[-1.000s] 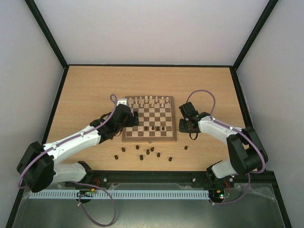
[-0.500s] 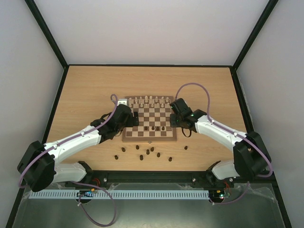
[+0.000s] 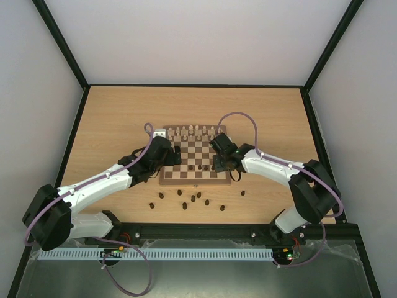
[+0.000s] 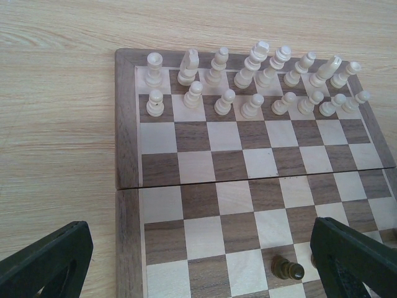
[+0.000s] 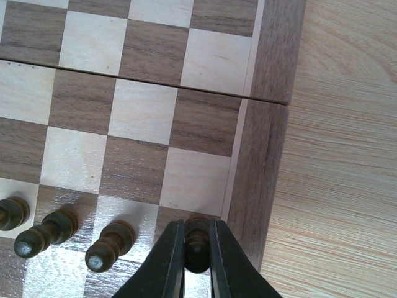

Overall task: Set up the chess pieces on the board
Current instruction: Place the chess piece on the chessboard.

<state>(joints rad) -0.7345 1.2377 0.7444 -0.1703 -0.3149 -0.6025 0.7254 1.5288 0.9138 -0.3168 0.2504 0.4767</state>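
Observation:
The board (image 3: 193, 182) lies mid-table, with cream pieces along its far two rows. My right gripper (image 3: 219, 165) is shut on a dark pawn (image 5: 197, 243), upright at the dark square by the board's right border (image 5: 265, 180). Three dark pawns (image 5: 110, 246) stand in the same row to its left. My left gripper (image 3: 175, 156) is open and empty over the board's left half. In the left wrist view its fingers (image 4: 46, 261) straddle bare squares, with one dark pawn (image 4: 286, 268) near the right finger. Several dark pieces (image 3: 193, 199) lie on the table in front of the board.
Cream pieces (image 4: 248, 81) fill the board's far rows. One dark piece (image 3: 243, 193) lies apart, right of the scattered group. The table's black rim (image 3: 192, 85) runs round the wooden top.
My right gripper has swung left from beside the board's right edge to over its near right squares, carrying the dark pawn. The left arm has not moved.

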